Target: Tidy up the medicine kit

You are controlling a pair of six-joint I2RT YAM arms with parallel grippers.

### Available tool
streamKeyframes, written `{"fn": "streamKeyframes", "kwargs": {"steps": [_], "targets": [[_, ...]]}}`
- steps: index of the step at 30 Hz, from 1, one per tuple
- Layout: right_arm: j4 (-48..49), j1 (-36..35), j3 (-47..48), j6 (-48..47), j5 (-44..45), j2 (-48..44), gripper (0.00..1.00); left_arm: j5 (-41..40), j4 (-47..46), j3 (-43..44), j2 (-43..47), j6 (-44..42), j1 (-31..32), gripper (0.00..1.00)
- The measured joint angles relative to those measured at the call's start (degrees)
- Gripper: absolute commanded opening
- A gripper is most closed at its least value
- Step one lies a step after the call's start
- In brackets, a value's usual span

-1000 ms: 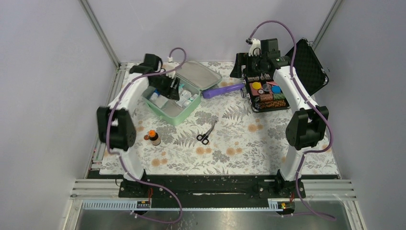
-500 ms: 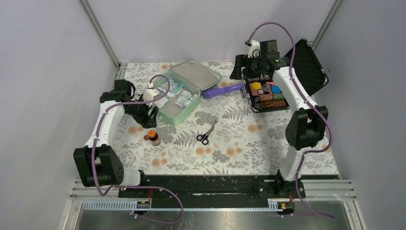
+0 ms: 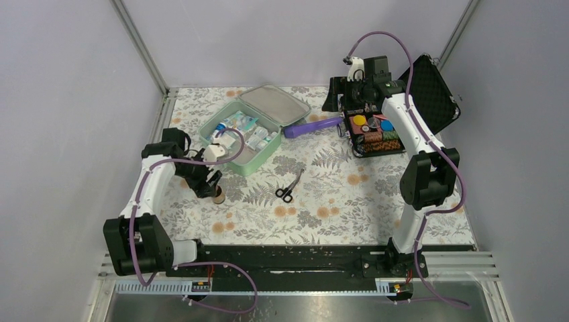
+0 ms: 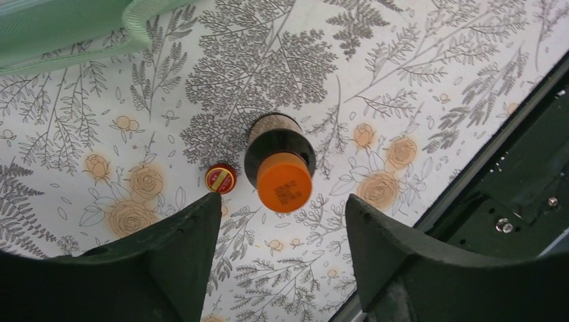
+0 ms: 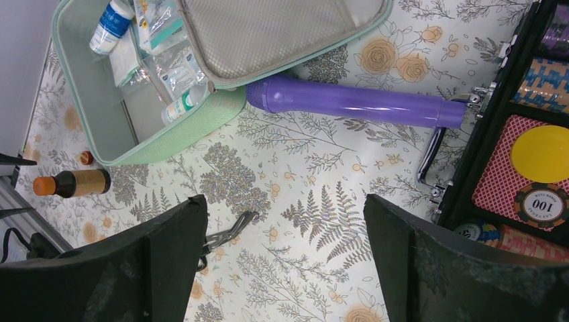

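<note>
The mint-green medicine kit [image 3: 247, 163] lies open at the back left, with packets and small bottles inside; it also shows in the right wrist view [image 5: 201, 124] and at the top left of the left wrist view [image 4: 67, 27]. A brown bottle with an orange cap [image 4: 278, 157] stands on the cloth beside a small red tin [image 4: 221, 179]. My left gripper [image 4: 282, 208] is open and empty just above the bottle, which is partly hidden under it in the top view [image 3: 219, 197]. My right gripper [image 5: 285, 208] is open and empty, held high at the back [image 3: 333, 95].
Scissors [image 3: 288, 188] lie mid-table. A purple tube [image 3: 312, 125] lies between the kit and an open black foam-lined case [image 3: 353, 145] of colourful pieces. The black frame rail [image 4: 523, 168] runs along the front edge.
My left arm has swung out of the medicine kit towards the near left and now hangs over the brown bottle. The right arm has barely moved.
</note>
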State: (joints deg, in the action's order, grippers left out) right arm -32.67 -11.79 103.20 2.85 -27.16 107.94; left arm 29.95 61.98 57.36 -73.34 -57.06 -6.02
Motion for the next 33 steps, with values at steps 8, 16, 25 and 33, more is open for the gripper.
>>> {"fn": "streamKeyframes", "kwargs": {"steps": [8,16,25,33], "targets": [[0.0,-0.2,0.0,0.0,0.0,0.0,0.93,0.3,-2.1,1.1,-5.6,-0.2,0.0,0.29],[0.0,-0.2,0.0,0.0,0.1,0.0,0.93,1.7,-0.8,4.8,-9.8,-1.7,0.0,0.0],[0.0,-0.2,0.0,0.0,0.1,0.0,0.93,4.2,9.6,18.0,-17.4,-4.2,0.1,0.0],[0.1,-0.2,-0.7,-0.2,0.1,0.0,0.93,8.8,22.0,39.5,-26.4,-5.1,1.4,0.0]]}}
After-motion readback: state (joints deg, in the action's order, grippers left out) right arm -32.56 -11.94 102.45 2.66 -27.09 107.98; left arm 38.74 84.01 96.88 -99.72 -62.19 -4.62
